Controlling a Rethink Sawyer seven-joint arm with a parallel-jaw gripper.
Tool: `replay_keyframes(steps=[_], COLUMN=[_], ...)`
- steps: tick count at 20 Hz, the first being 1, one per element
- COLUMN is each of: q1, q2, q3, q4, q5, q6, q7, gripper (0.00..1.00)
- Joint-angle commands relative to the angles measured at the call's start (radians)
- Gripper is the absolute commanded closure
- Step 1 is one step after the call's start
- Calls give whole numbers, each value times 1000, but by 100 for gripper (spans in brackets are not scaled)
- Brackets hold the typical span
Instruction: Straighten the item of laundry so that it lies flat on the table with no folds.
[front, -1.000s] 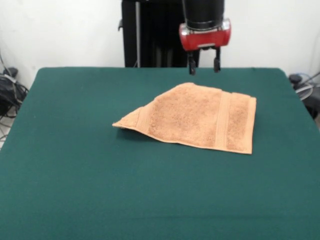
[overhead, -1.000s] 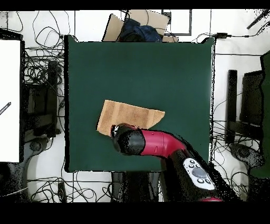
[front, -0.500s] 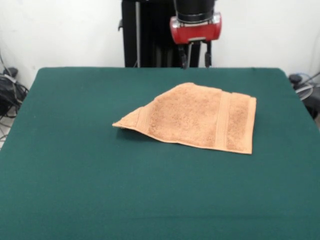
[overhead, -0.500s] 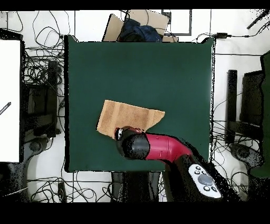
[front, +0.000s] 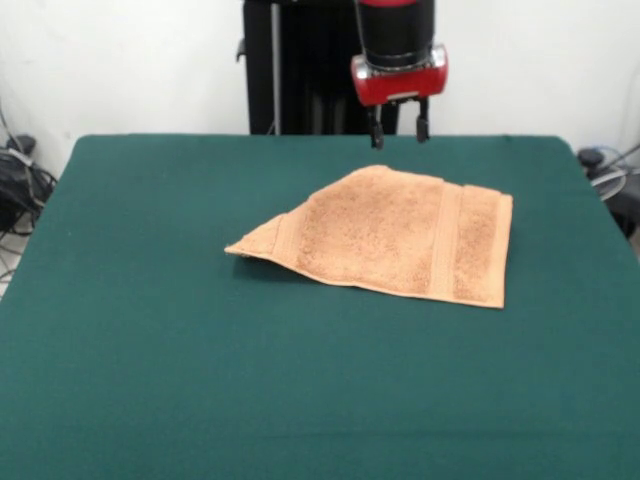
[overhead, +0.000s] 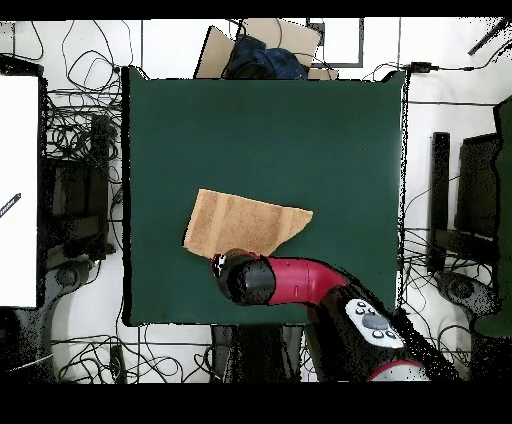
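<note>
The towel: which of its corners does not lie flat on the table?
The pointed corner of the towel at the front view's left; it is raised, with shadow beneath. The back-left one is folded under; the two at the right lie flat.

Lots of clutter around this rig. In the front view, a bundle of dark cables (front: 18, 172) sits on the floor way off to the picture's left of the fingers (front: 377, 130), and a few more cables (front: 604, 166) lie off to the right, with a plain white wall (front: 140, 60) behind. From overhead, a cardboard piece (overhead: 275, 35) with a dark blue bundle (overhead: 262, 58) on it sits past the surface's (overhead: 330, 130) edge, opposite the fingers' side. A white panel (overhead: 18, 190) and tangled wires (overhead: 75, 135) are off to one side, well apart.
</note>
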Motion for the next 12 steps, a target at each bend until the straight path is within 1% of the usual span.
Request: replay_keyframes(steps=[1, 5, 12], q1=[15, 3, -21], q2=[93, 109, 140], q3=[24, 27, 43], q4=[-42, -41, -37], q5=[-67, -81, -82], q6=[-65, -71, -64], q7=[62, 60, 65], gripper=[0, 0, 0])
